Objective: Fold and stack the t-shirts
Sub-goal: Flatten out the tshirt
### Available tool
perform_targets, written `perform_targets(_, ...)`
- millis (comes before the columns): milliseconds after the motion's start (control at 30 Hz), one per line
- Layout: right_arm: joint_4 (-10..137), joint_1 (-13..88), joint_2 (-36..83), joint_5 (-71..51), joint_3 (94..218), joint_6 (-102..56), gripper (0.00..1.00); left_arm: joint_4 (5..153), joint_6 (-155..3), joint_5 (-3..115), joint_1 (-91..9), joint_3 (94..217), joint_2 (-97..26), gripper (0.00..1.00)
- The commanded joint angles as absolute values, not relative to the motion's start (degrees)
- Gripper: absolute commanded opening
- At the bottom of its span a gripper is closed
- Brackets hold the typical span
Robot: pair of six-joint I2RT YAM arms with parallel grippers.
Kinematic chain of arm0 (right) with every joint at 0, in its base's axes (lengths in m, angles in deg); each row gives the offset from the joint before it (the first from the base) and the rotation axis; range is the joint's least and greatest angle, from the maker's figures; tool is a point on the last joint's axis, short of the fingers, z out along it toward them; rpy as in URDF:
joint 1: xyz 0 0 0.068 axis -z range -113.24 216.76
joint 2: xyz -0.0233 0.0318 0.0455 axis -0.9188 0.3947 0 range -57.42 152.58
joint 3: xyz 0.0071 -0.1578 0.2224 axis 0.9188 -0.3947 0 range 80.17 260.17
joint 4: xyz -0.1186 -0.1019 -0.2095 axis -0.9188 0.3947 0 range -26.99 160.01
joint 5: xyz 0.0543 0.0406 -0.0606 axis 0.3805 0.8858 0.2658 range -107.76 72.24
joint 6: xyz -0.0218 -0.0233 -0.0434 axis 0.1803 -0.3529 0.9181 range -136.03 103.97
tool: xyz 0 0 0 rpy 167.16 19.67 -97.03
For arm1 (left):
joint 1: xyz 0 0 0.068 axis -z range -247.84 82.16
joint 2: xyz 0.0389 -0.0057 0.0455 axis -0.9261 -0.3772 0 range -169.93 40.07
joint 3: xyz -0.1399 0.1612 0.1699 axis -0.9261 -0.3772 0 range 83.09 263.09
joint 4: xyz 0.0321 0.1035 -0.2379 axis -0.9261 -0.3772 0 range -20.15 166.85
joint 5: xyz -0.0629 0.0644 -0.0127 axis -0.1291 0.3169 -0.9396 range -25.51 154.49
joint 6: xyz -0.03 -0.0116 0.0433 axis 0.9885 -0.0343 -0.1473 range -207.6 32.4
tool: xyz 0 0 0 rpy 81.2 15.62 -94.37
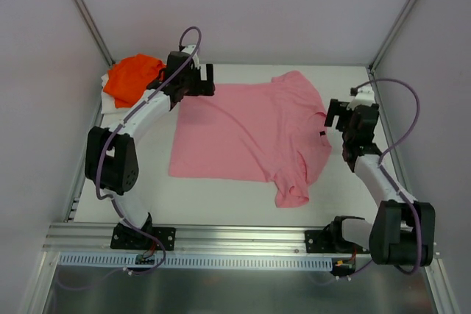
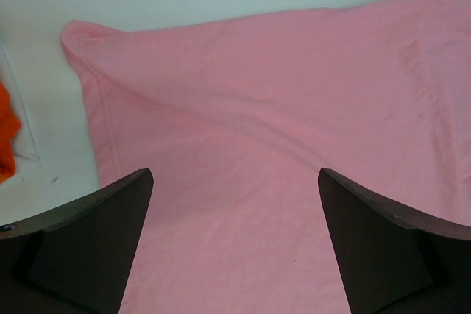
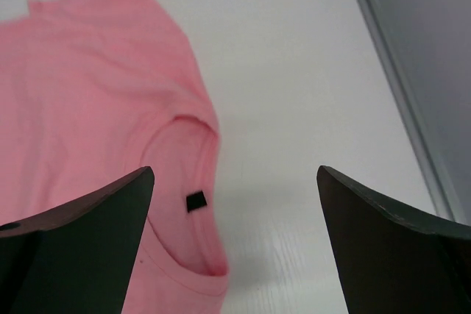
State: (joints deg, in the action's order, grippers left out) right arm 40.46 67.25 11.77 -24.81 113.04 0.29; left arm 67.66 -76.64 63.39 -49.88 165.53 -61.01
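Pink t-shirt [image 1: 246, 134] spread mid-frame on tabletop [image 1: 221, 204]; orange t-shirt [image 1: 132, 79] bunched upper left; left pincer [image 1: 206, 81] and right pincer [image 1: 333, 115] gape wide, empty, at the pink edges; I'd pinch matching corners together.

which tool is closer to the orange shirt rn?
Left. The left tool hovers over the far-left corner of the pink shirt, just beside the orange shirt; the right tool is far off, by the pink collar.
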Motion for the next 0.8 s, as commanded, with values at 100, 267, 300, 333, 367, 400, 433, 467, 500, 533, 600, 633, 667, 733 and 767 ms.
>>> perform_targets(100,65.77,64.39,4.11,-25.06,132.01,-3.10,0.99,68.59,-77.58,62.47,-49.47,164.31,-55.56,0.99)
perform_targets(267,87.85,64.03,8.49,-15.50,153.52,-1.53,0.99,67.63,-78.28,60.81,-49.29,164.30,-53.46,0.99)
perform_targets(300,88.84,64.03,8.76,-15.82,154.09,-2.05,1.00,67.45,-78.63,59.76,-49.38,164.30,-53.01,0.99)
perform_targets(333,88.24,64.03,8.33,-16.52,153.92,-4.84,1.00,67.27,-78.99,59.31,-49.29,164.04,-52.57,0.99)
perform_targets(367,87.27,64.03,7.80,-17.40,153.39,-7.21,0.99,67.44,-79.16,58.70,-49.29,163.78,-51.61,0.99)
perform_targets(400,85.09,64.20,6.93,-20.71,152.08,-9.67,0.99,67.62,-79.34,57.04,-49.29,163.52,-51.08,0.99)
perform_targets(433,84.02,64.29,6.75,-20.92,151.29,-13.53,0.99,68.23,-79.17,56.15,-49.29,162.56,-50.47,0.99)
perform_targets(467,83.75,64.38,6.48,-16.75,150.93,-14.00,0.99,69.02,-78.90,55.71,-49.47,162.20,-49.24,0.99)
perform_targets(500,83.05,64.30,6.39,-14.27,150.67,-13.13,0.99,69.46,-77.94,55.44,-49.73,161.85,-48.79,0.99)
perform_targets(533,82.44,64.12,6.57,-13.11,150.58,-13.13,0.99,69.99,-74.19,53.26,-50.43,160.89,-48.53,0.99)
perform_targets(600,81.82,64.21,7.27,-10.74,150.58,-14.18,0.99,70.78,-70.13,48.61,-53.58,160.53,-49.05,0.99)
perform_targets(633,81.55,64.29,8.32,-9.60,150.66,-13.83,1.00,71.13,-67.50,44.06,-54.47,160.26,-49.23,0.99)
perform_targets(667,81.29,64.12,9.20,-8.89,150.92,-14.18,0.99,71.48,-66.78,41.67,-55.35,160.26,-50.01,0.99)
perform_targets(733,84.53,63.25,12.35,-10.01,153.12,-14.36,0.99,69.13,-66.77,38.05,-57.02,162.00,-50.98,0.99)
perform_targets(767,87.15,61.76,13.06,-13.33,153.30,-12.96,0.99,67.29,-67.99,37.08,-57.11,162.80,-51.60,0.99)
